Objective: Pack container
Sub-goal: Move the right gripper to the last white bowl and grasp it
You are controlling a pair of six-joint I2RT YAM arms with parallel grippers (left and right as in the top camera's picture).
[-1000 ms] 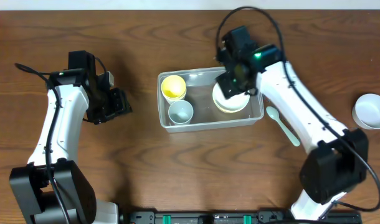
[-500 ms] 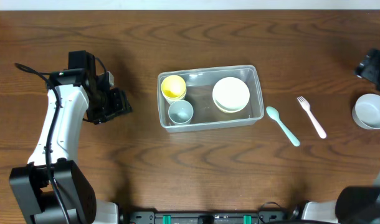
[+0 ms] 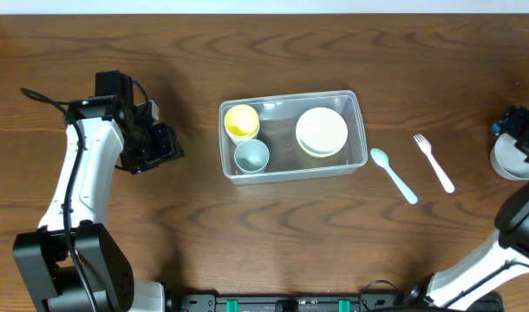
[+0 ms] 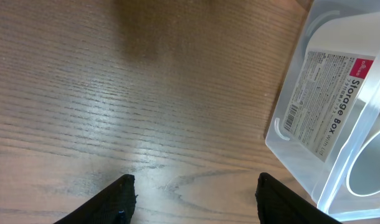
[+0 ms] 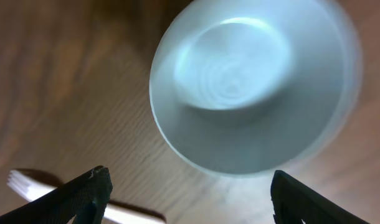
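The clear rectangular container (image 3: pixel 360 130) sits mid-table and holds a yellow cup (image 3: pixel 241 120), a pale blue cup (image 3: pixel 251 156) and a cream bowl (image 3: pixel 322 131). Its labelled corner shows in the left wrist view (image 4: pixel 330 106). My left gripper (image 3: pixel 167 144) is open and empty, left of the container, over bare wood (image 4: pixel 193 186). My right gripper (image 3: pixel 523 128) is open at the far right edge, above a white bowl (image 3: pixel 510 162). In the right wrist view the bowl (image 5: pixel 252 87) lies just beyond the spread fingers (image 5: pixel 87 193), blurred.
A mint spoon (image 3: pixel 393 174) and a white fork (image 3: pixel 434 162) lie on the wood right of the container. The fork's tines show in the right wrist view (image 5: pixel 28 183). The table's right edge is close to the white bowl.
My right arm has left the container, swung to the far right and come down over the white bowl. The cream bowl stays in the container. The left arm has not moved.
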